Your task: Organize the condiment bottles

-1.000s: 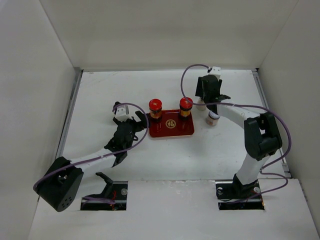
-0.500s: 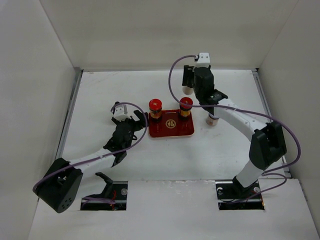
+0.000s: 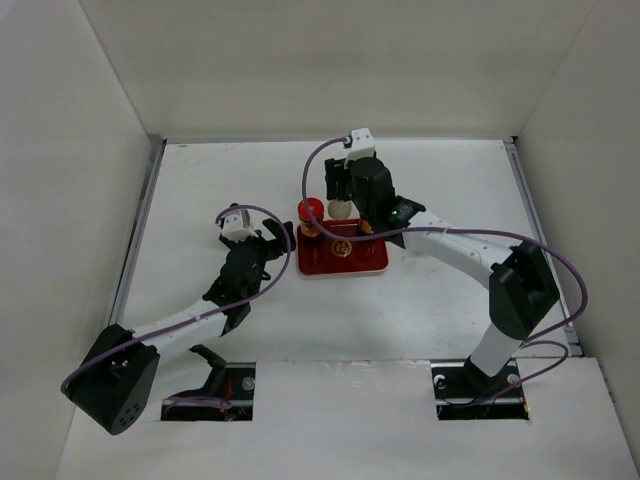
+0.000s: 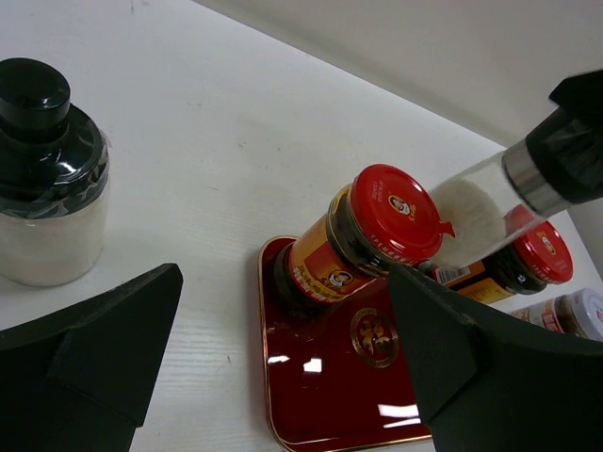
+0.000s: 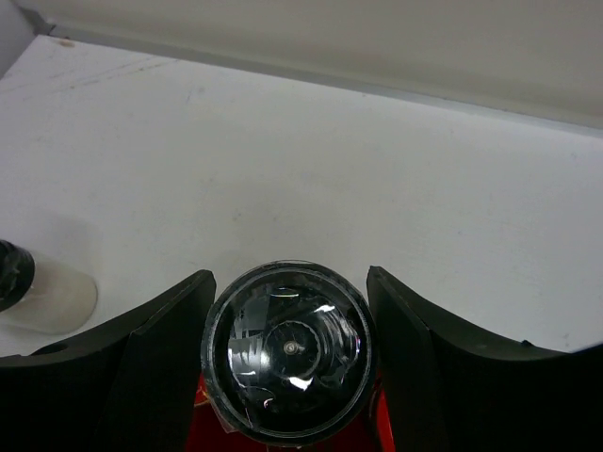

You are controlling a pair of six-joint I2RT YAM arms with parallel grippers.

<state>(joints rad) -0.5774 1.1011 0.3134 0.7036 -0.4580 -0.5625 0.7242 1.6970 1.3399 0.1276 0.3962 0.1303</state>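
My right gripper [image 3: 341, 198] is shut on the grey-capped white bottle [image 3: 340, 209]. It holds the bottle tilted over the back of the flat red tray [image 3: 345, 262], between the two red-capped brown bottles. In the right wrist view the bottle's dark glossy cap [image 5: 287, 348] fills the gap between the fingers [image 5: 160, 367]. One red-capped bottle [image 4: 375, 231] stands on the tray's left, the other [image 4: 535, 256] on its right behind the held bottle [image 4: 471, 217]. My left gripper [image 4: 283, 377] is open and empty, well above the table near the tray's left edge [image 3: 274, 243]. A black-capped bottle [image 4: 42, 169] stands on the table to its left.
A short pale-capped bottle [image 4: 577, 315] stands on the table right of the tray, hidden under my right arm in the top view. The black-capped bottle also shows at the left edge of the right wrist view [image 5: 38, 294]. White walls enclose the table.
My right gripper has lifted the grey-capped white bottle from the table behind and right of the tray and carried it left, over the tray. The left gripper has barely moved.
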